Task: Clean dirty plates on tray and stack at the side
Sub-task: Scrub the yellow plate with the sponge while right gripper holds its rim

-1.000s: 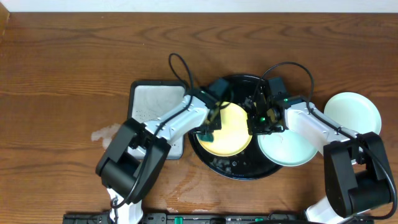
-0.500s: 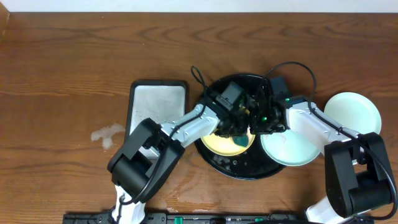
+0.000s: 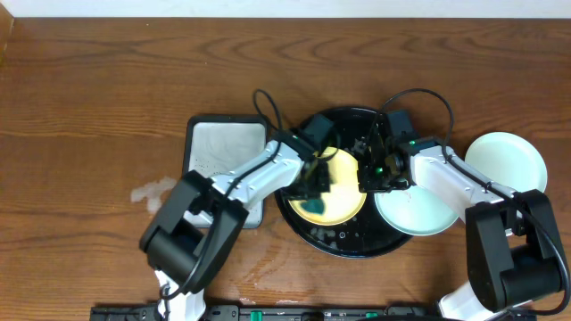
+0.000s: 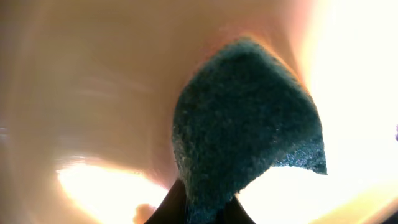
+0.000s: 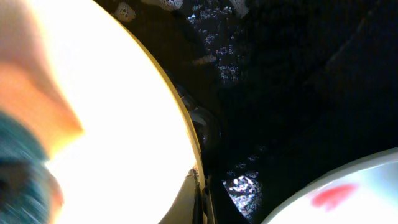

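L gripper (image 3: 314, 197) clamped on teal sponge (image 4: 249, 124); sponge against face of yellow plate (image 3: 346, 183). R gripper (image 3: 368, 174) pinched together on that plate's right rim. Yellow plate lies in black round tray (image 3: 335, 241), tray floor wet w/ suds. Lt-blue plate (image 3: 415, 214), red smear, overlaps tray's right edge. Mint-white plate (image 3: 506, 160) on table at far right, apart from tray.

Glossy tray (image 3: 337, 241), smooth yellow plate (image 3: 348, 189), rough sponge (image 4: 244, 127), wooden table (image 3: 89, 89)
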`<state>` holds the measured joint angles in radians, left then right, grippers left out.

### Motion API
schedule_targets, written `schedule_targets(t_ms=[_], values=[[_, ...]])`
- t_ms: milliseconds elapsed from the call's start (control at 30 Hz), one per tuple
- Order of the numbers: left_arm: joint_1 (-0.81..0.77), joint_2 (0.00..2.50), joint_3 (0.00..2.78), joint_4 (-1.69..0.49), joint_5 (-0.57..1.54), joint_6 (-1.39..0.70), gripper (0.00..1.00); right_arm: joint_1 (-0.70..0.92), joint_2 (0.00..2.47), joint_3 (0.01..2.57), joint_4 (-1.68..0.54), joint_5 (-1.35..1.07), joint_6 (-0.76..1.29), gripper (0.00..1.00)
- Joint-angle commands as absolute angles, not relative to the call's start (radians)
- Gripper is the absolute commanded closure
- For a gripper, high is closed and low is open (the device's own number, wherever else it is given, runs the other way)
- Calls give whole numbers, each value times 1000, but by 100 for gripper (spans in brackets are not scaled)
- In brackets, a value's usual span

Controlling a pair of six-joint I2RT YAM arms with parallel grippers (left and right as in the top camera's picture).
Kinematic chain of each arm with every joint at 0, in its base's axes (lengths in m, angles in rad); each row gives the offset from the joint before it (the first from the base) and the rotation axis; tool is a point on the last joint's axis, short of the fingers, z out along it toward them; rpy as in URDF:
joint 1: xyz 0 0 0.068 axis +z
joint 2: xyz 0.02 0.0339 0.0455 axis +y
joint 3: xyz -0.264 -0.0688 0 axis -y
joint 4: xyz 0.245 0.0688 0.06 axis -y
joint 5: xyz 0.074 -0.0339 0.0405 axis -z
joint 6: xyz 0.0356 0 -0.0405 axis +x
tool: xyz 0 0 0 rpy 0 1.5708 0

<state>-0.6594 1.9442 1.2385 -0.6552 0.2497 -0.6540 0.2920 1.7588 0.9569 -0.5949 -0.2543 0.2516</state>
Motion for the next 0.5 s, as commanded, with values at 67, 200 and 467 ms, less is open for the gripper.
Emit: schedule_targets(t_ms=[67, 200, 467], values=[[-626, 1898, 1198, -672, -221, -598, 93, 297, 1775, 947, -606, -214, 232, 99], [-628, 1875, 1215, -666, -255, -579, 93, 297, 1775, 947, -606, -214, 232, 99], [-624, 1785, 1264, -680, -57, -579, 93, 297, 1775, 947, -614, -214, 232, 99]])
